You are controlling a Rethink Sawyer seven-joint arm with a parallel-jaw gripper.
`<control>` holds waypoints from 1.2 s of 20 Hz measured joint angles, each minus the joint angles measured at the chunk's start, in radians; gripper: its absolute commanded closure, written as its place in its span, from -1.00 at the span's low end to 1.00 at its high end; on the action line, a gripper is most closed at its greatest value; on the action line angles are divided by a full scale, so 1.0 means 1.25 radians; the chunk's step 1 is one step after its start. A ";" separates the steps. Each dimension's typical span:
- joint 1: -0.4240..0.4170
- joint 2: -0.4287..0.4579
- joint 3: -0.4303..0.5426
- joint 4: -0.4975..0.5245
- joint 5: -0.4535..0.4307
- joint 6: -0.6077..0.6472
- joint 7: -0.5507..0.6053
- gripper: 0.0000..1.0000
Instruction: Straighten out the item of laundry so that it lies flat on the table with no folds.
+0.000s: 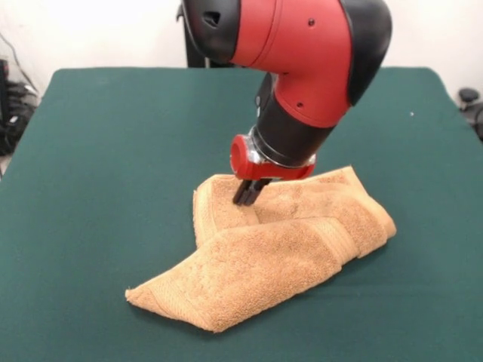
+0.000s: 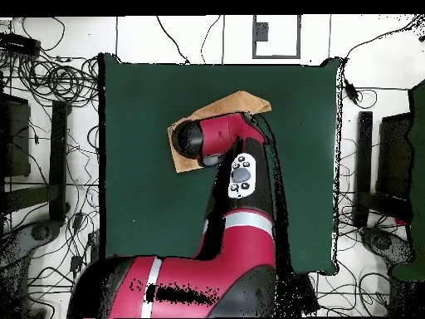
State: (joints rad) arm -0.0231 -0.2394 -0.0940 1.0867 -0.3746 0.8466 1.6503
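While one red and black arm [image 1: 302,68] leans over the table [image 1: 98,188], a single golden-tan towel [image 1: 279,256] lies folded near its middle, long axis running from the near-left corner up to the far right. The gripper [image 1: 249,194] has its dark fingers [image 1: 243,193] drawn close together, pressed into the cloth's upper fold.

A plain white wall [image 1: 90,30] stood behind the table [image 1: 113,151]. Around the table, tangled black cables [image 2: 50,83] covered the pale floor [image 2: 166,37], with dark stands [image 2: 58,149] at both sides.
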 measured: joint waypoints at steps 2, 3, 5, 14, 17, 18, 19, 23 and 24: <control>0.000 0.000 0.003 0.001 0.000 0.000 0.000 1.00; 0.000 0.000 0.005 0.002 0.000 0.000 0.000 1.00; 0.000 0.000 0.010 0.003 0.000 0.000 0.000 1.00; 0.000 -0.001 0.023 0.009 -0.001 0.000 0.000 1.00; 0.000 -0.002 0.023 0.011 -0.001 0.000 0.000 1.00; 0.000 -0.003 0.023 0.011 -0.001 0.000 0.000 1.00; 0.000 -0.003 0.023 0.012 -0.001 0.000 0.000 1.00; -0.001 -0.007 0.023 0.014 -0.002 0.000 0.000 -1.00; 0.000 -0.011 0.023 0.015 -0.002 0.000 0.000 -1.00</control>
State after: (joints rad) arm -0.0237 -0.2535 -0.0648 1.1057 -0.3767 0.8468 1.6503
